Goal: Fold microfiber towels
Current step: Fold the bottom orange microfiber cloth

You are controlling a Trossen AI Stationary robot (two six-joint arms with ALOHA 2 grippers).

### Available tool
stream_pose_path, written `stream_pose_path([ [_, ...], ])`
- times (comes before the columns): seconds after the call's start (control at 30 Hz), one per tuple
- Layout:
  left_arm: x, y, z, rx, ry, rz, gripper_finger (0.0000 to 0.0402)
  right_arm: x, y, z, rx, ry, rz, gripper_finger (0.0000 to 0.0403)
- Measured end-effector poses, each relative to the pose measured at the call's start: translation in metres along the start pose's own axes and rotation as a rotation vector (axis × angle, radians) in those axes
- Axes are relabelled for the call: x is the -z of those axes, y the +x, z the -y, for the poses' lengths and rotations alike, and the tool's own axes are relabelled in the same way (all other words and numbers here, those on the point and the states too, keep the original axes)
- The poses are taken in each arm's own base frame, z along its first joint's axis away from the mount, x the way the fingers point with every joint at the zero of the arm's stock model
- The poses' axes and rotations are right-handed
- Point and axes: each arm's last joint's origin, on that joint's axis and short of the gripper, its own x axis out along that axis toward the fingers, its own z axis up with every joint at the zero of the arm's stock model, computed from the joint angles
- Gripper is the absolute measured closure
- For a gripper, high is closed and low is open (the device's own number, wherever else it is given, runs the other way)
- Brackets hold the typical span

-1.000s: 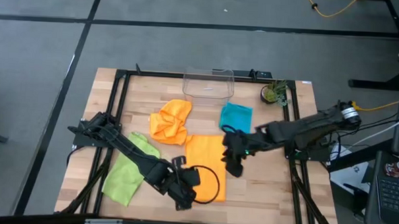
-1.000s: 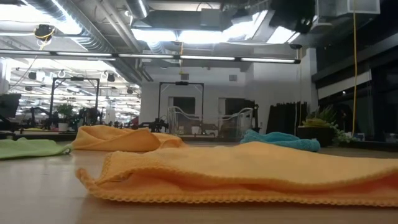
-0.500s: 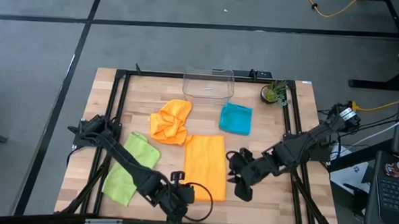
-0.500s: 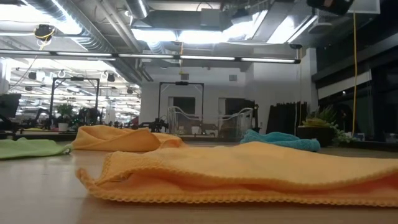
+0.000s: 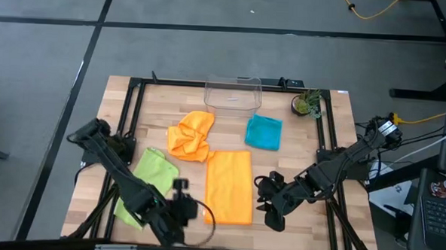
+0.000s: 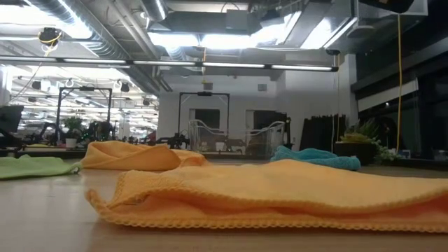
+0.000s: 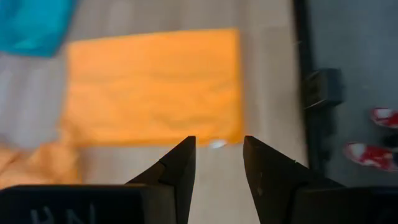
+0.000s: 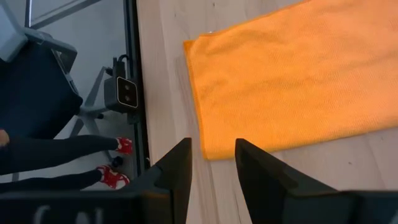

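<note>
A folded orange towel [image 5: 229,187] lies flat on the wooden table, also seen in the low view [image 6: 266,199]. Behind it lie a crumpled orange towel [image 5: 191,136], a teal towel [image 5: 264,131] and, to the left, a lime green towel [image 5: 146,186]. My left gripper [image 5: 189,211] hovers open off the folded towel's near left corner, nothing between its fingers [image 7: 219,149]. My right gripper [image 5: 269,208] hovers open just right of the towel's near right corner, also with nothing in it [image 8: 211,152].
A clear plastic bin [image 5: 233,93] and a small potted plant [image 5: 307,104] stand at the table's far edge. A black frame [image 5: 329,145] runs along the table's sides. A person's legs and red shoes [image 8: 115,177] show on the floor beside the table.
My left gripper has drawn back from the folded orange towel's near edge toward the table's left and risen a little. My right gripper has gone from over the towel's right edge toward the table's near right. The folded towel lies flat, now uncovered.
</note>
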Motion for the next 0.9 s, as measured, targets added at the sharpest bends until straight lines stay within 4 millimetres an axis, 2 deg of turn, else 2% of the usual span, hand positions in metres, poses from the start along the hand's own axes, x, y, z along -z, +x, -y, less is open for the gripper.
stream_pose_path([
  [0.1, 0.013, -0.007, -0.024, -0.012, -0.051, 0.041, 0.0277, 0.0, 0.0, 0.0, -0.001, 0.001, 0.005, 0.0277],
  [0.2, 0.036, 0.0, -0.045, 0.037, -0.162, 0.114, 0.0283, -0.001, 0.0, -0.001, -0.002, 0.002, 0.015, 0.0277],
  [0.27, 0.049, 0.007, -0.054, 0.129, -0.286, 0.194, 0.0288, -0.001, 0.0, 0.0, 0.007, 0.003, 0.027, 0.0277],
  [0.37, 0.05, 0.014, -0.061, 0.311, -0.504, 0.358, 0.0291, -0.002, 0.0, 0.0, 0.016, 0.003, 0.038, 0.0277],
  [0.43, 0.048, 0.018, -0.061, 0.424, -0.57, 0.432, 0.0291, -0.002, 0.0, 0.0, 0.016, 0.003, 0.039, 0.0277],
  [0.57, 0.039, 0.015, -0.052, 0.548, -0.446, 0.503, 0.0291, -0.002, 0.0, 0.0, 0.016, 0.005, 0.039, 0.0277],
  [0.7, 0.015, 0.001, -0.028, 0.551, -0.294, 0.54, 0.0295, -0.002, 0.0, 0.0, 0.016, 0.004, 0.037, 0.0277],
  [0.8, 0.0, -0.008, -0.011, 0.454, -0.163, 0.466, 0.0296, -0.002, 0.0, 0.0, 0.016, 0.0, 0.037, 0.0277],
  [0.9, -0.003, -0.004, -0.005, 0.275, -0.069, 0.302, 0.0296, -0.002, 0.0, 0.0, 0.016, -0.02, 0.036, 0.0277],
])
